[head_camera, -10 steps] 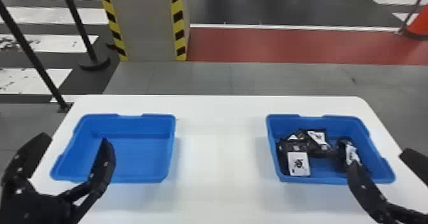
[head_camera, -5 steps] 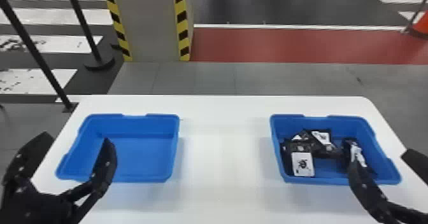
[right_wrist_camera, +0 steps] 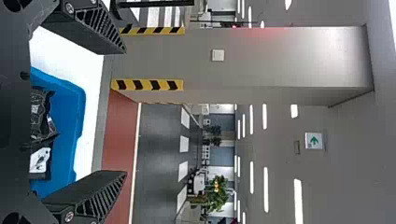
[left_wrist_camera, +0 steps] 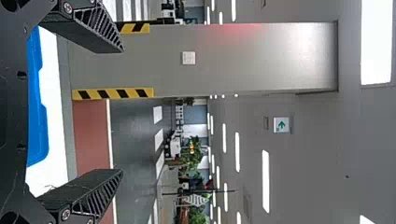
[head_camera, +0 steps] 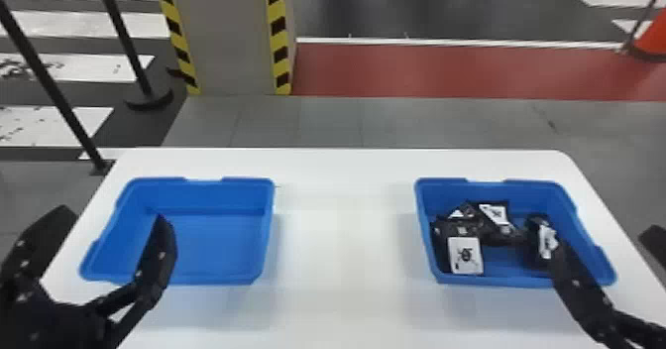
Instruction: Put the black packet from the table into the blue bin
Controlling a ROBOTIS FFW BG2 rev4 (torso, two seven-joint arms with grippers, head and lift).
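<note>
Right pincer (head_camera: pixel 598 239), fingers spread wide, nothing between them. It hangs over the near right corner of the right-hand blue bin (head_camera: pixel 505 261). Left pincer (head_camera: pixel 113 215) also spread, nothing in it, at the near left part of the other blue bin (head_camera: pixel 218 246).

Just changed: right pincer has risen a little from a half second back, left one has stayed still. No grasp came of it. Reads as parking or re-posing, not an approach.

Task's thing: black packets (head_camera: pixel 463 256) lie inside the right-hand bin, mostly left of the right pincer; one packet (head_camera: pixel 547 240) sits well below its inner finger and is partly hidden by it. Can't tell which one the task means. Probably placed already, my guess.

Vs earlier frame: bins and counter (head_camera: pixel 347 268) sit slightly further left in the head view, likely head or body sway. Packets haven't shifted in their bin.

If done, no need to lift the right pincer clear first; its inner finger is well above that packet and the rim.
</note>
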